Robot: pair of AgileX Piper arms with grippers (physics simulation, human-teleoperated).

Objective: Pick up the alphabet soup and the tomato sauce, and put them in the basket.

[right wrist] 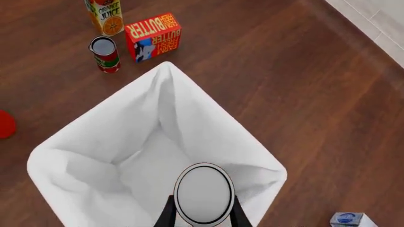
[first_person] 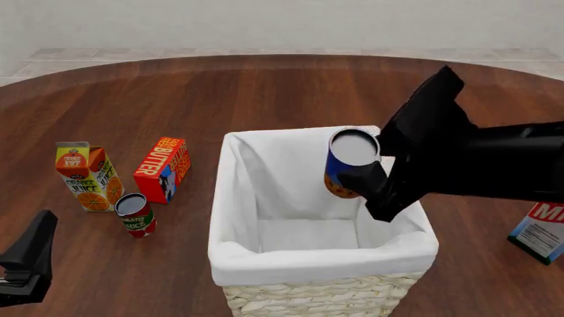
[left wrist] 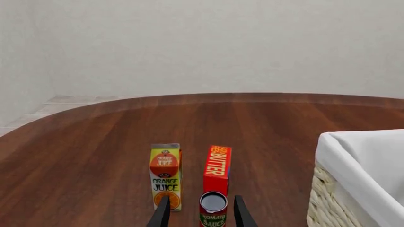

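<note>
My right gripper (first_person: 360,177) is shut on the alphabet soup (first_person: 352,148), a dark blue can with a pale top, held above the right side of the basket (first_person: 231,198). In the right wrist view the alphabet soup (right wrist: 203,191) hangs over the white lining of the basket (right wrist: 82,156). The tomato sauce (first_person: 135,214) stands upright on the table left of the basket. My left gripper (first_person: 35,246) is low at the near left, open and short of the can. In the left wrist view the tomato sauce (left wrist: 213,212) shows ahead between the spread fingers (left wrist: 162,213).
An orange juice carton (first_person: 84,177) and a red butter box (first_person: 163,168) stand just behind the tomato sauce. A milk carton (first_person: 539,231) stands at the right edge. A red object (right wrist: 5,124) shows in the right wrist view.
</note>
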